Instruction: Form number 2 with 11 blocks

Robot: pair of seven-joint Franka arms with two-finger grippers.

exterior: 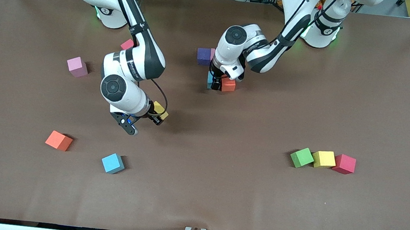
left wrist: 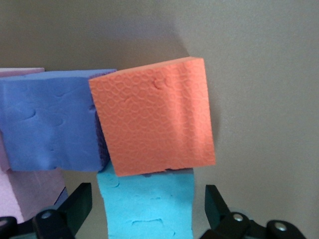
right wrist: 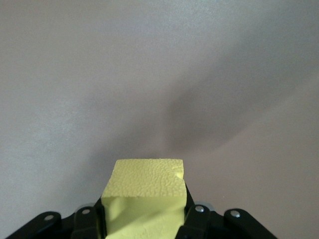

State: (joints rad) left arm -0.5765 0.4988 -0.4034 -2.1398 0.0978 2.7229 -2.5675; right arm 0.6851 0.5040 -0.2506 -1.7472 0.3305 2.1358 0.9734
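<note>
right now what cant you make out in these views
- Front view: the left arm's wrist covers most of the sky-blue cube beside the orange cube.
- Front view: the right arm hides part of the pink-red cube.
- Left wrist view: pink cube cut by the frame edge.
- Right wrist view: yellow cube, lower part hidden in the right gripper.

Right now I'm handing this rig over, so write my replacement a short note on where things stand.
Left gripper: open over the started cluster of purple block, sky-blue block and orange block.
Right gripper: shut on a yellow block, over bare table.
Loose: pink, orange, sky-blue, green, yellow; a crimson-red cube beside it.
Done: a few blocks grouped. Left: most of the 2.
</note>
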